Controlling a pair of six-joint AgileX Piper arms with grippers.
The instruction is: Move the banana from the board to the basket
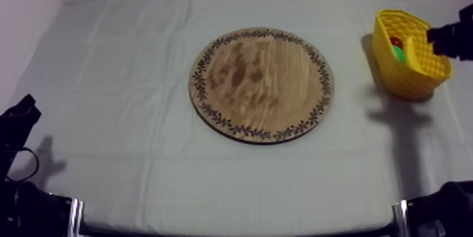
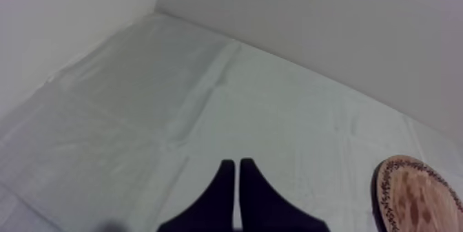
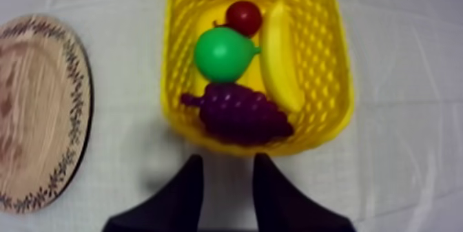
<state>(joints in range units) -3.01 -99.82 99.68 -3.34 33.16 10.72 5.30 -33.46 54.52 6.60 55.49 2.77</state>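
I am reading the banana (image 3: 281, 56) as already lying inside the yellow basket (image 3: 342, 90), resting along one wall beside the pear (image 3: 222, 54), the small red fruit (image 3: 244, 17) and the bunch of grapes (image 3: 241, 114). The basket is sitting near the right edge of the bench (image 1: 127, 57), towards its far corner, while the wooden board (image 1: 262, 84) is lying bare in the middle. My right jaws are hanging apart with nothing between them, just outside the basket wall nearest the grapes. My left jaws are lying pressed together on nothing, over the cloth near the left edge. From here I am judging the retreat to be the risk. If the right arm (image 1: 450, 39) is pulling away low, a finger could be catching the rim and dragging or tipping the light basket, spilling the fruit towards the bench edge.
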